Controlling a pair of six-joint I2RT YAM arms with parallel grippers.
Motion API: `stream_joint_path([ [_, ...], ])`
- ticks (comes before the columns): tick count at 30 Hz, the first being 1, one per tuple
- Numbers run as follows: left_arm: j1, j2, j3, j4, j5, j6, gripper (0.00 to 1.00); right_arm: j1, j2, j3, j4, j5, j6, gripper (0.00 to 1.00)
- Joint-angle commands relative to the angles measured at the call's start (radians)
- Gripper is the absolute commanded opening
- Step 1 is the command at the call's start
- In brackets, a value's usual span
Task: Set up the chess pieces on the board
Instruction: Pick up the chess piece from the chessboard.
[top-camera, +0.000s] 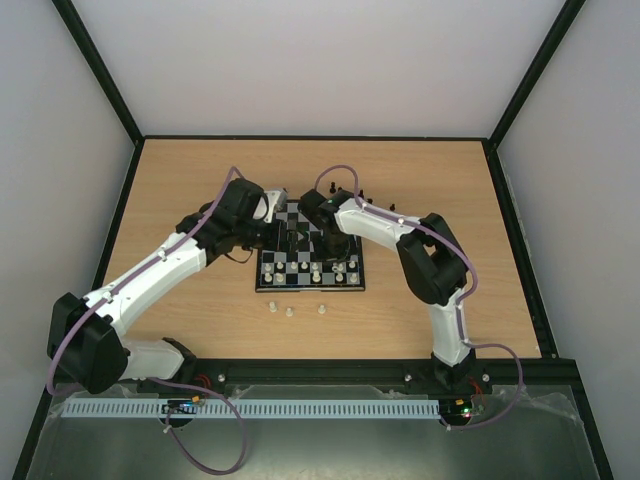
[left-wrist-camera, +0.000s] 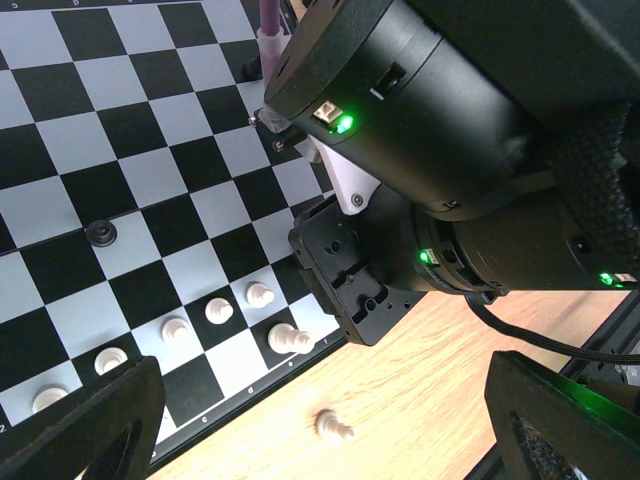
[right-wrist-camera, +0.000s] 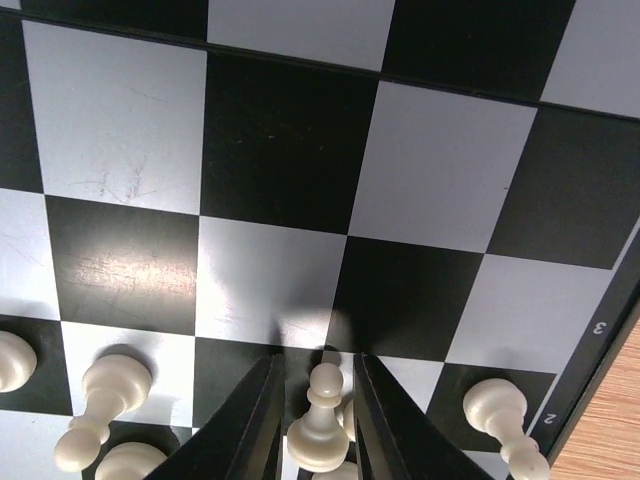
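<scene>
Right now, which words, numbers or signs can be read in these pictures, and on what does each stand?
"3": on the dark border of the board, right wrist view.
"2": on the same border, one square further along.
Small pale marks along the board's border in the left wrist view: too small to read.
Top view: nothing readable.
</scene>
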Motion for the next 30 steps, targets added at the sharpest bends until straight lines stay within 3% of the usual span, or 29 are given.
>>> stream_joint_path([
  [1,0.01,0.002,-0.019,0.009,0.007,0.011,0.91,0.004,0.022,0.019,-0.048,0.004,-0.009,0.19],
  [30,0.024,0.0,-0.02,0.007,0.007,0.009,0.91,-0.01,0.053,0.084,-0.013,0.009,-0.027,0.08],
])
